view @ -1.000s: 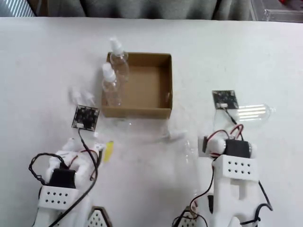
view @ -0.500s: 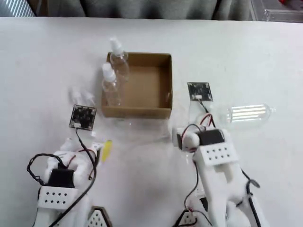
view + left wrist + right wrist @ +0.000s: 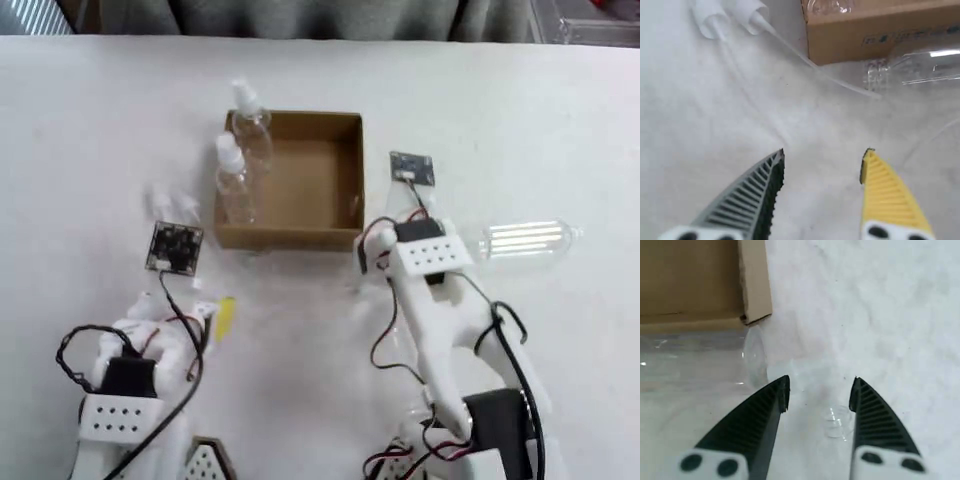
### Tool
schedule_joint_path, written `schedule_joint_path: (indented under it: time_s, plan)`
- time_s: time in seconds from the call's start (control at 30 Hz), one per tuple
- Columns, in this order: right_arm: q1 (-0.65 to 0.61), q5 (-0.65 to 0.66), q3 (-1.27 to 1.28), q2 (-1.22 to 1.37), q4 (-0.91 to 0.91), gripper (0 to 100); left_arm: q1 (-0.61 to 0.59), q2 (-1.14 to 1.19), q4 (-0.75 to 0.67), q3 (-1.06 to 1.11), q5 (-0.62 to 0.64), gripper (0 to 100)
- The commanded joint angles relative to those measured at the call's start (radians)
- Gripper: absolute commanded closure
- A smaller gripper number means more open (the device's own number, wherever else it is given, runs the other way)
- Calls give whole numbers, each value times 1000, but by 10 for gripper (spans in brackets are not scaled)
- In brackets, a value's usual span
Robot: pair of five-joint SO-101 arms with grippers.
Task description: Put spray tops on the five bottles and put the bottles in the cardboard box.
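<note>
We hold R gripper [image 3: 820, 387], jaws apart, beside capless bottle [image 3: 695, 360] at cardboard box [image 3: 756, 285] front, prob to grab it. L gripper [image 3: 822, 157] apart too, near spray tops [image 3: 730, 12].

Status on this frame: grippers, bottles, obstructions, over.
Left gripper open, empty. Right gripper open, empty, near cardboard box corner. Two topped bottles in box. Uncapped bottle lies along box front.

White table [image 3: 520, 110], grey curtain [image 3: 300, 16] along far edge
</note>
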Motion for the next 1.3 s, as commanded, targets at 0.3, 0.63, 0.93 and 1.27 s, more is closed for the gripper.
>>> schedule_joint_path:
  time_s: [0.3,0.63,0.93,1.27]
  plan:
    - [-51,-40,-55,90,-97,818,-2,-19,-21,-5,-9,756]
    - [-51,-38,-55,186,-157,817,-2,-19,-21,-5,-9,756]
    - [27,150,-48,90,-154,818,-2,-19,-21,-5,-9,756]
    - [22,152,-55,148,-157,818,-2,-19,-21,-5,-9,756]
